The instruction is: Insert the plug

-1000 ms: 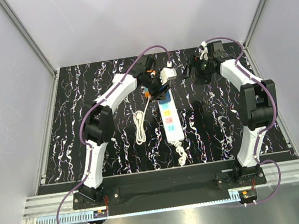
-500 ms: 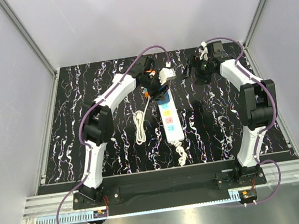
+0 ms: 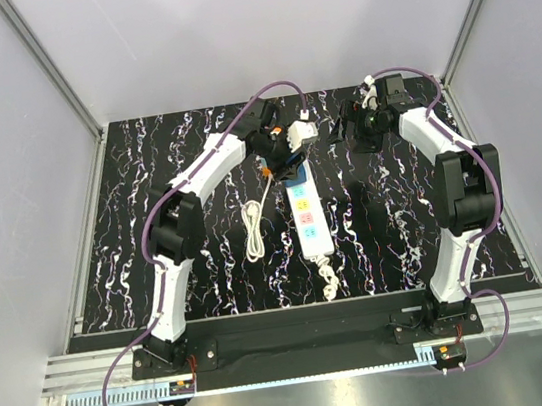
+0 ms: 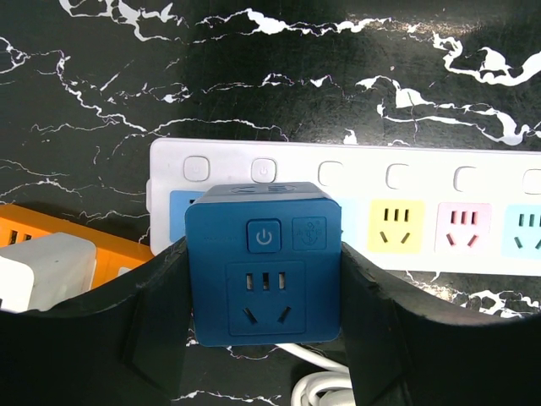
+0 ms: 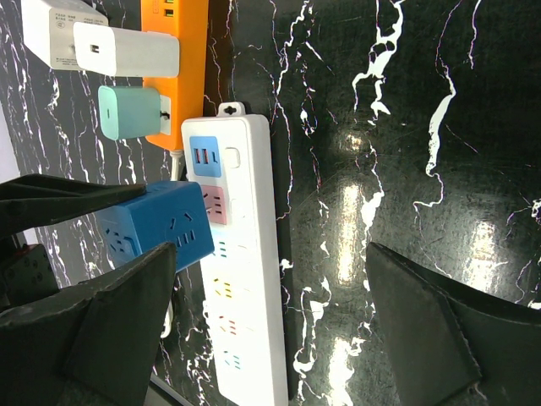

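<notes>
The plug is clamped in the half-spread jaws of the left gripper. It is held over a socket near one end of the power strip. Whether it is seated cannot be told. The right gripper is held wide and empty, off to the side.

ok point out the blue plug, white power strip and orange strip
blue plug [image 4: 264, 275], left wrist view, its socket face
white power strip [image 4: 429, 228], left wrist view, between yellow and pink sockets
orange strip [image 5: 188, 93], right wrist view, bare orange side

Black, white-veined counter enclosed by plain pale walls on three sides; aluminium posts mark the rear corners; lighting even.
</notes>
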